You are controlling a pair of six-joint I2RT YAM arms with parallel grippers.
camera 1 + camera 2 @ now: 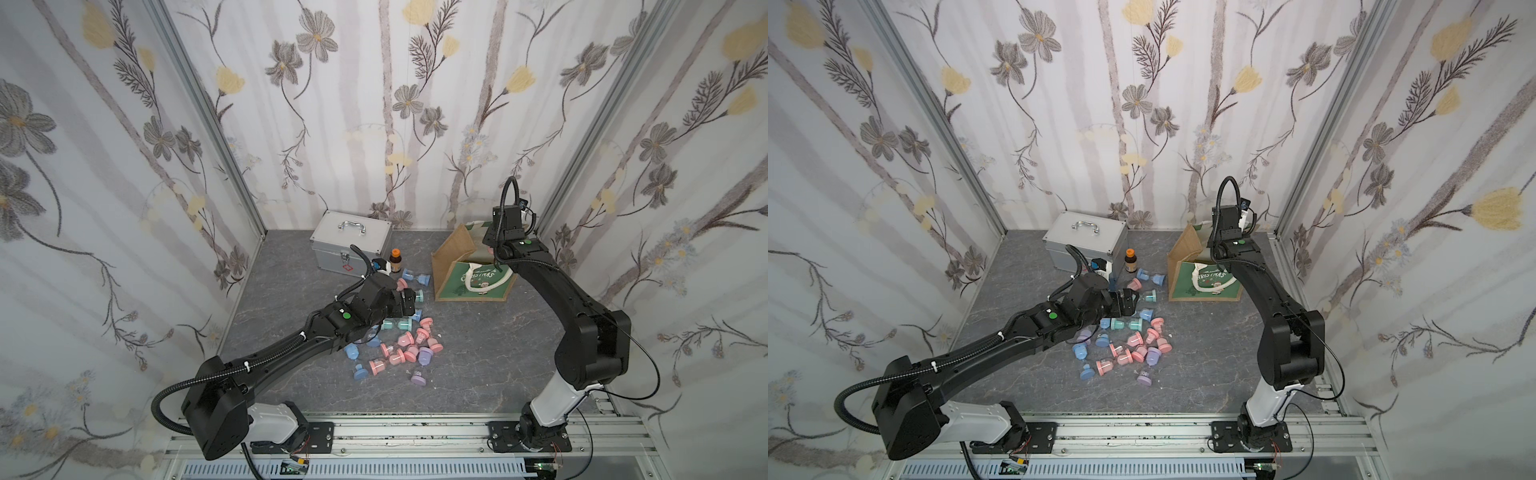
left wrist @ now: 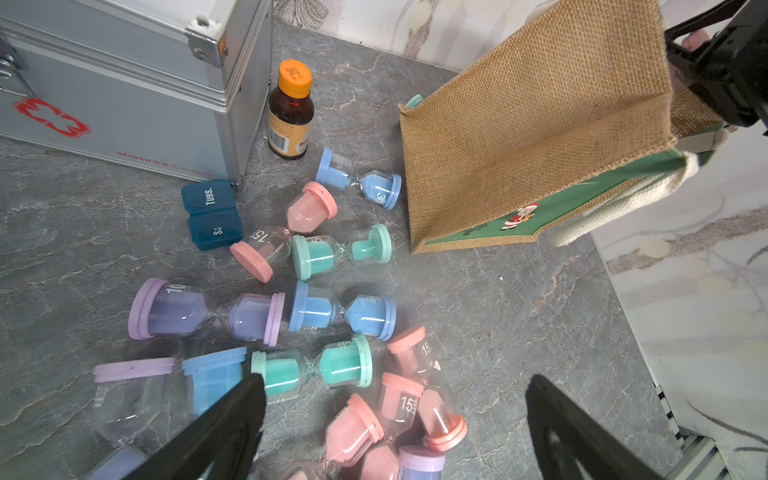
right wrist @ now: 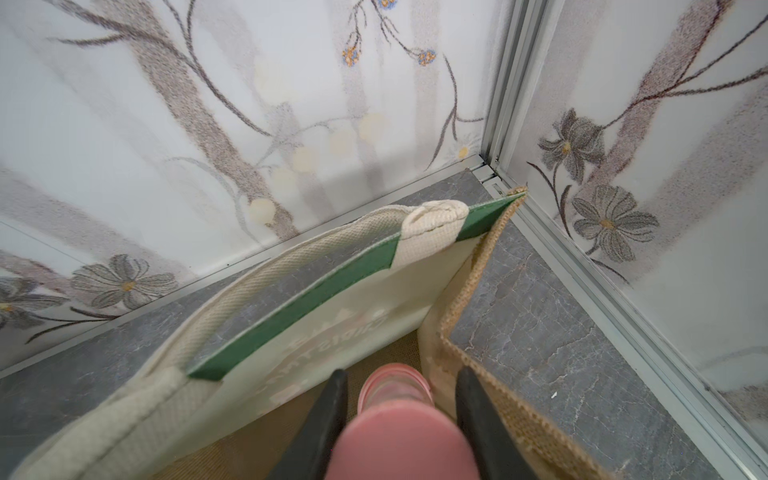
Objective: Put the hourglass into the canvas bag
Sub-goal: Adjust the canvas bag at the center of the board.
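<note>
Grey-flowered paper covers the walls [image 1: 374, 104] on three sides. The tabletop [image 1: 478, 353] is hard, grey-veined stone-look, so a drop could crack things. At two o'clock from its centre stands the canvas bag [image 1: 453, 253], soft-sided, mouth open. The left gripper [image 2: 397, 378], spread and empty, hovers over the loose pile [image 1: 399, 345] at centre. The right gripper [image 3: 401, 380] pinches the pink hourglass [image 3: 395, 390] in the bag's mouth. It looks light, smooth and brittle at the waist; a bulb beside its cap seems the safest hold.
</note>
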